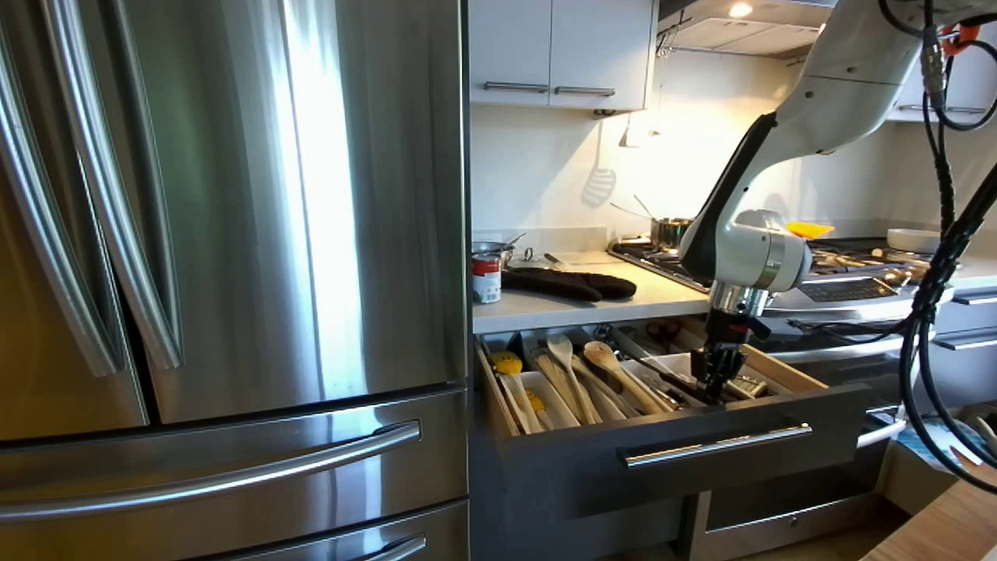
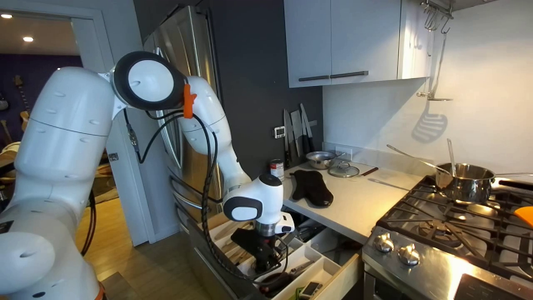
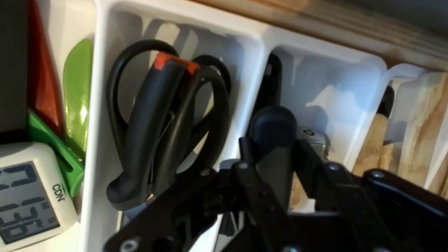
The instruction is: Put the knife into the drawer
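The drawer (image 1: 787, 371) is pulled open and holds several utensils in trays. It also shows in an exterior view (image 2: 347, 275) and in the wrist view (image 3: 336, 29). My gripper (image 1: 713, 386) points down inside it, towards the front. In the wrist view my gripper (image 3: 274, 150) has a finger on each side of a black handle and appears shut on it. This handle (image 3: 274, 126) looks like the knife's. Its rounded end points towards the drawer front, over a white compartment. The blade is hidden behind my gripper. I cannot tell whether the knife touches the compartment floor.
Black-handled scissors and another tool (image 3: 154, 115) lie in the neighbouring compartment. A white timer (image 3: 28, 199) and a green tool (image 3: 77, 94) lie beyond. Wooden utensils (image 1: 623, 374) fill the drawer's other side. The counter (image 2: 354, 200) edge overhangs the drawer's back; a stove (image 2: 433, 241) stands beside it.
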